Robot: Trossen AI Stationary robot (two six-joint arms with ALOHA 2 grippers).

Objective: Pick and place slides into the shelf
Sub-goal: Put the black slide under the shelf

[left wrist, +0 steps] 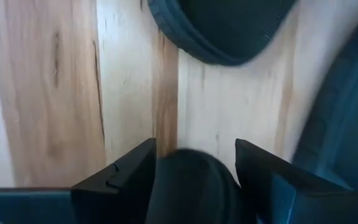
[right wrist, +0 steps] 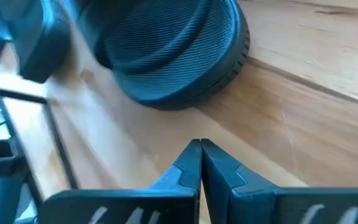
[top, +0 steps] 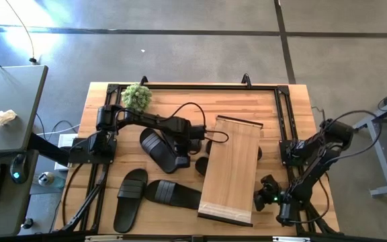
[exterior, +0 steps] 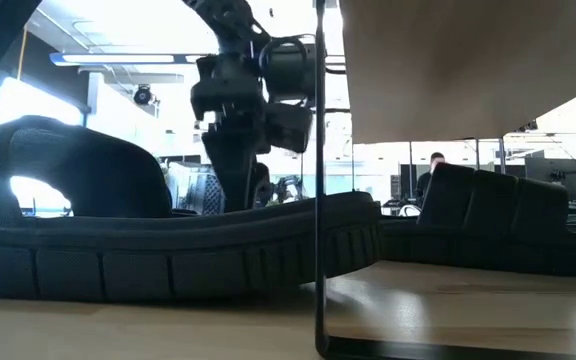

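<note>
We see the left gripper (top: 182, 158) over a slide (top: 161, 149) at mid-table, just left of the shelf (top: 230, 168), its fingers (left wrist: 120, 180) spread either side of the slide's edge. The right gripper (right wrist: 200, 151) moves pinched shut just right of the shelf.

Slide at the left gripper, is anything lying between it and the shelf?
Yes. Another slide pokes out at the left edge of the shelf, directly between the shelf and the slide at the left gripper. Nothing visible separates that gripper from its slide.
</note>
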